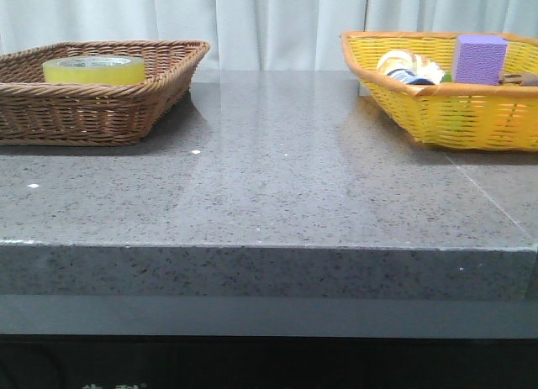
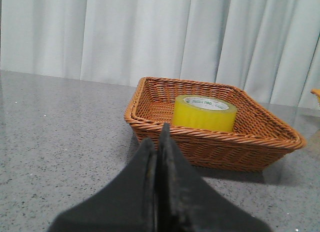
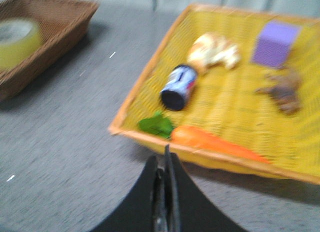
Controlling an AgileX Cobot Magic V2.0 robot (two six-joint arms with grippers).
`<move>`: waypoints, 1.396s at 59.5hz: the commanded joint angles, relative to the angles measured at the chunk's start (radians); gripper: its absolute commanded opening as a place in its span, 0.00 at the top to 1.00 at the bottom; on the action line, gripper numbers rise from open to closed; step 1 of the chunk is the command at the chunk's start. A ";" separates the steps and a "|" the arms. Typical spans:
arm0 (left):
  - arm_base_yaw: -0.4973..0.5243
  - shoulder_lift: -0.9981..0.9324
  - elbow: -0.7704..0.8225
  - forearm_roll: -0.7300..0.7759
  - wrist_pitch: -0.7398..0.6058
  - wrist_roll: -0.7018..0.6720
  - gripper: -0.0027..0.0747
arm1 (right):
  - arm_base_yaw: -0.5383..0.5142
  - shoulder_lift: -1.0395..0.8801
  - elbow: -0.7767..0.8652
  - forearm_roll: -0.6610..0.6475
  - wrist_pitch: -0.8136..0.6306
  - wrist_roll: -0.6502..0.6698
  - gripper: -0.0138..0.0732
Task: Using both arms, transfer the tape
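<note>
Presently, tape: the yellow roll of tape (image 1: 93, 69) is seen lying flat, core upward, inside the brown wicker basket (image 1: 126, 112) at the far left of the table; it is untouched by either arm.
Tape, left wrist view: the tape (image 2: 204, 112) is seen inside the brown wicker basket (image 2: 165, 99), toward its near side, with printed lettering on the inner core.
Left gripper: the left gripper (image 2: 157, 147) is seen with its black fingers pressed together and nothing between them; it is held over bare table short of the basket.
Right gripper: the right gripper (image 3: 165, 167) is likewise clenched on nothing, its tips just short of the near rim of the yellow basket (image 3: 150, 71); this view is blurred.
Yellow basket contents: a purple block (image 3: 275, 43), an orange carrot (image 3: 215, 142) with green leaves, a small can (image 3: 178, 86) lying on its side, a pale bread-like item (image 3: 214, 50) and a brownish item too blurred to identify are seen.
Table: a grey speckled table (image 1: 277, 187) is seen bearing the two baskets well apart, brown at left, yellow at right.
Backdrop: a white curtain (image 1: 269, 19) is hung behind the table.
Front view: neither arm is shown.
</note>
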 commanded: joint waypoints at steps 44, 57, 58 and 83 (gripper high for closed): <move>0.001 -0.018 0.039 -0.010 -0.082 -0.011 0.99 | -0.169 -0.530 0.643 0.053 -0.502 0.001 0.92; 0.001 -0.018 0.039 -0.010 -0.082 -0.011 0.99 | -0.169 -0.530 0.643 0.054 -0.501 0.001 0.92; 0.001 -0.018 0.039 -0.010 -0.082 -0.011 0.99 | -0.169 -0.530 0.643 0.054 -0.501 0.001 0.92; 0.001 -0.018 0.039 -0.010 -0.082 -0.011 0.99 | -0.169 -0.530 0.643 -0.041 -0.569 0.136 0.92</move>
